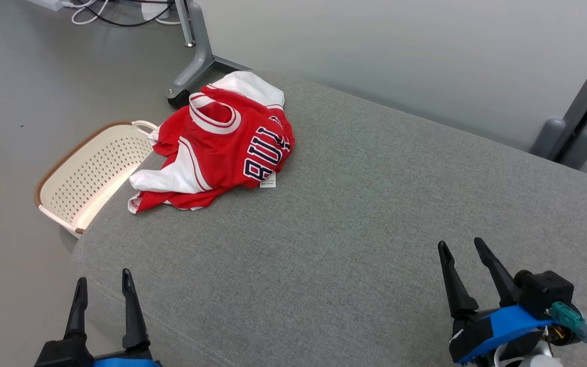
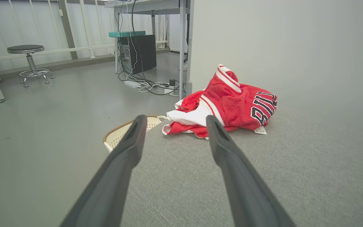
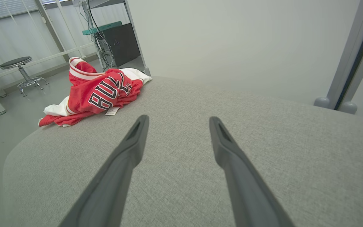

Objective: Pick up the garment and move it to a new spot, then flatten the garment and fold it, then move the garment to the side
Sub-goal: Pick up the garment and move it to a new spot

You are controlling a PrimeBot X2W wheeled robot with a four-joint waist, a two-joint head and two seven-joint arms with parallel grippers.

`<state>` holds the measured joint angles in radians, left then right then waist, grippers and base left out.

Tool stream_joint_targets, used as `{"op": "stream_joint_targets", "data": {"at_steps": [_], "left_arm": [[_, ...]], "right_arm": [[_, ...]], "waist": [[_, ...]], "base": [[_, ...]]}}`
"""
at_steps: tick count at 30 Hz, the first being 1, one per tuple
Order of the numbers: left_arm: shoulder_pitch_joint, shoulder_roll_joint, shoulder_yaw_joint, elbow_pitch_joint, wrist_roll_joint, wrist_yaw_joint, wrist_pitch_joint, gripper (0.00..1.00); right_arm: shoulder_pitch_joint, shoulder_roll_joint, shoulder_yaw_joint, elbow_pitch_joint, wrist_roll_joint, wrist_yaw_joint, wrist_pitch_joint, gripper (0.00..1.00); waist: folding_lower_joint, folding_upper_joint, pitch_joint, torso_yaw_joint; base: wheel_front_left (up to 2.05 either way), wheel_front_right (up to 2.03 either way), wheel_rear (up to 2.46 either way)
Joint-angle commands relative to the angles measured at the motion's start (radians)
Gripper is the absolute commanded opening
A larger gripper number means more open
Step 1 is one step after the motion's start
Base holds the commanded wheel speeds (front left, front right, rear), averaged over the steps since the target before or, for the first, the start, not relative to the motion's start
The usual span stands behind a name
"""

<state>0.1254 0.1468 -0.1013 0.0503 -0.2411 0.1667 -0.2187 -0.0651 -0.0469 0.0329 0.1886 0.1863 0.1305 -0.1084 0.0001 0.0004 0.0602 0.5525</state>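
Note:
The garment [image 1: 222, 142] is a red and white jersey with dark lettering, lying crumpled at the far left corner of the grey cushioned surface [image 1: 354, 204]. A small white tag sticks out at its near edge. From the left wrist the garment [image 2: 228, 104] lies ahead and slightly right; from the right wrist the garment [image 3: 96, 91] sits far off to the upper left. My left gripper [image 1: 104, 274] is open at the near left edge, well short of it. Over the near right part, my right gripper [image 1: 461, 243] hangs open with nothing between its fingers.
A cream perforated basket [image 1: 89, 173] stands on the floor against the surface's left edge, just below the garment. A grey desk leg on a caster [image 1: 191, 66] and cables lie behind. A stool [image 2: 30, 60] stands farther off. A grey post [image 1: 579, 117] rises at the back right.

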Motion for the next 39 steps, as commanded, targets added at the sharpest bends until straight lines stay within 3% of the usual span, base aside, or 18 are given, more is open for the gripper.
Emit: {"op": "stream_joint_targets", "data": {"at_steps": [1,9,17,21,23,27,31,39], "left_arm": [[0.008,0.000,0.008,-0.014,-0.007,0.005,-0.005,1.00],[-0.022,0.027,0.030,-0.089,-0.045,-0.005,0.051,1.00],[-0.243,0.194,0.089,-0.222,-0.095,-0.065,0.328,1.00],[-0.415,0.247,0.091,-0.129,-0.183,-0.133,0.477,1.00],[-0.453,0.253,0.105,-0.094,-0.218,-0.142,0.510,1.00],[-0.554,0.321,0.112,0.039,-0.260,-0.175,0.636,1.00],[-0.623,0.342,0.172,0.133,-0.354,-0.173,0.723,1.00],[-0.712,0.393,0.275,0.269,-0.427,-0.099,0.788,1.00]], "right_arm": [[-0.012,-0.006,0.004,0.008,0.002,0.000,-0.007,1.00],[-0.001,-0.006,0.003,0.029,0.011,0.000,-0.018,1.00],[0.019,-0.006,-0.035,0.011,0.004,0.000,-0.021,1.00],[0.040,-0.006,-0.065,-0.017,0.000,0.000,-0.018,1.00],[0.039,-0.006,-0.061,-0.030,-0.005,0.000,-0.010,1.00],[0.034,-0.006,-0.044,-0.077,-0.029,0.000,0.021,1.00],[0.025,-0.006,-0.024,-0.127,-0.051,0.000,0.057,1.00],[0.001,-0.006,-0.018,-0.226,-0.090,0.000,0.106,1.00]], "waist": [[-0.0001,-0.0004,0.001,0.000],[-0.0001,-0.0004,-0.009,-0.003],[-0.0001,-0.0004,0.005,-0.009],[-0.0001,-0.0004,0.023,-0.017],[-0.0001,-0.0004,0.033,-0.033],[-0.0001,-0.0004,0.089,-0.113],[-0.0001,-0.0004,0.158,-0.204],[-0.0001,-0.0004,0.297,-0.349]], "base": [[0.00,0.00,0.00],[0.00,0.00,0.00],[0.00,0.00,0.00],[0.00,0.00,0.00],[0.00,0.00,0.00],[0.00,0.00,0.00],[0.00,0.00,0.00],[0.00,0.00,0.00]]}}
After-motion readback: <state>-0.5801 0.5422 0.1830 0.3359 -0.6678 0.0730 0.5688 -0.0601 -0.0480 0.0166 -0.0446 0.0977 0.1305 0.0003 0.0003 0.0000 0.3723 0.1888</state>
